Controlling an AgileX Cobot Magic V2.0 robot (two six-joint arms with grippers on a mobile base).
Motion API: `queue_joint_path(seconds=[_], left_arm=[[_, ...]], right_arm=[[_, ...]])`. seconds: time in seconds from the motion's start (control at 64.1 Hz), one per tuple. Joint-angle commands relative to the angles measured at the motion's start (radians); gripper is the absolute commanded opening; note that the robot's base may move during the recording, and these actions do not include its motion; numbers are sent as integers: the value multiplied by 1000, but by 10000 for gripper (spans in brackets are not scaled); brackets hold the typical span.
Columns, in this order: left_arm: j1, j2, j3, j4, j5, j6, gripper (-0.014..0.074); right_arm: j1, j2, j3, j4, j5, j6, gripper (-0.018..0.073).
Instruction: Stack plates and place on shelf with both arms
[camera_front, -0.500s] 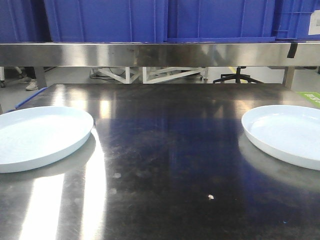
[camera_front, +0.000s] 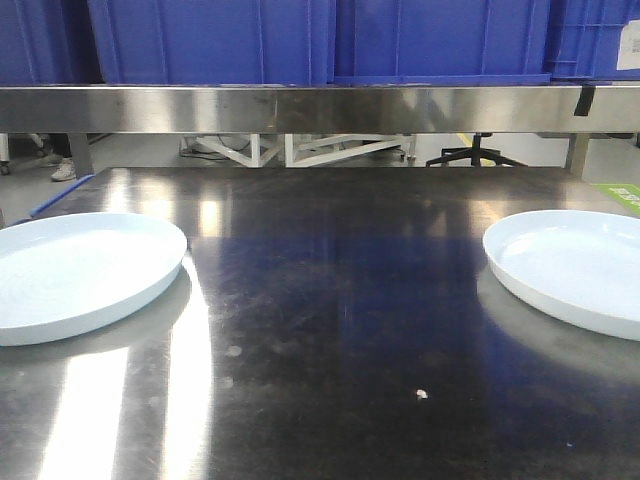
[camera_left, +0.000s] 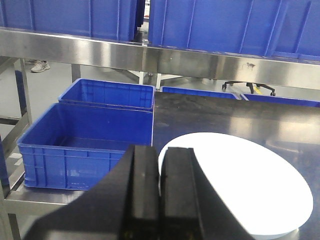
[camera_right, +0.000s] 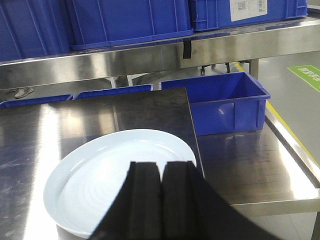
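Two pale bluish-white plates lie flat on the steel table, far apart. The left plate (camera_front: 75, 270) sits at the table's left edge and the right plate (camera_front: 575, 265) at its right edge. Neither arm shows in the front view. In the left wrist view my left gripper (camera_left: 160, 165) is shut and empty, hanging above the near-left rim of its plate (camera_left: 240, 185). The right gripper (camera_right: 161, 172) is shut and empty too, above the near part of its plate (camera_right: 105, 175). The shelf (camera_front: 320, 108) runs across the back above the table.
Blue plastic crates (camera_front: 330, 40) fill the shelf top. Two open blue bins (camera_left: 90, 140) stand on a lower rack left of the table, and another blue bin (camera_right: 225, 102) stands to its right. An office chair base (camera_front: 475, 155) shows beyond the table.
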Motion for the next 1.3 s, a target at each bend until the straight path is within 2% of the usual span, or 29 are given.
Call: queue_joint_path(seconds=[0.0,0.25,0.343,0.468,0.609,0.671,0.749,0.874,0.952,1.046,1.28], left_arm=[[2,-21,3,-9,-91,-5,82],[2,-14,-3,-9,-87,-5,82],[2,25,-68,-7,-61,-5,82],[2,176,-317,13,172,-5,82],[0,476,-689,82,508,-5,82],[0,594,-827,116,595,-3,82],[0,710,-919,134,655,20,82],[-2,825,-995,106,670,106,82],[-19,865,-1007,104,670,124,82],[-40,891,-1007,104,666,129,82],[-40,926,-1007,137,634,129,82]], right_arm=[[-2,-18,0,-13,-87,-3,48],[-2,-18,0,-13,-87,-3,48],[-2,-18,0,-13,-87,-3,48],[-2,-18,0,-13,-87,-3,48],[-2,-18,0,-13,-87,-3,48],[-2,-18,0,-13,-87,-3,48],[-2,-18,0,-13,-87,-3,48],[-2,-18,0,-13,-87,-3,48],[-2,-18,0,-13,-87,-3,48],[-2,-18,0,-13,-87,-3,48],[-2,-18,0,-13,-87,-3,48]])
